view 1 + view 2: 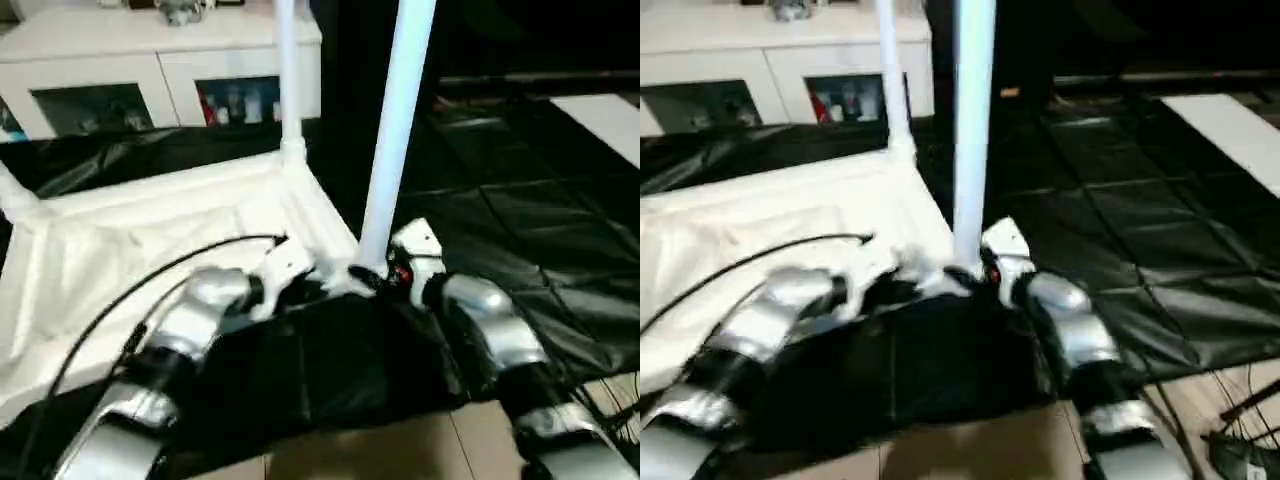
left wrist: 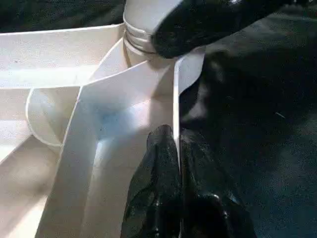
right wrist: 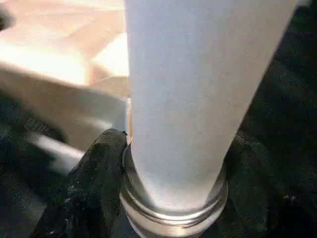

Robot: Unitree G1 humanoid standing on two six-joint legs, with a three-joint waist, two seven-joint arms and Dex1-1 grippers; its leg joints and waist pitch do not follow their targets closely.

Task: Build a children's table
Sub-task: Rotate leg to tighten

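Black cloth (image 1: 560,270) drapes the big work table, tiled floor showing at the near edge. Nearest: two silver forearms reaching fwd. Left gripper (image 2: 179,148) is pinched onto the thin side wall of the tabletop (image 1: 150,250), w/ the wall edge between its fingers, prob. to steady the top while the leg goes in. Right gripper (image 3: 171,188) sits around the base of the near leg (image 1: 395,130), one finger each side, right where the collar meets the corner socket; looks like seating or screwing it home. Tabletop lies upside down, ribs up, on the cloth, left of centre. Beyond, a 2nd leg (image 1: 288,70) already stands in the far corner. Farthest: white cabinet (image 1: 160,60) w/ glass doors.
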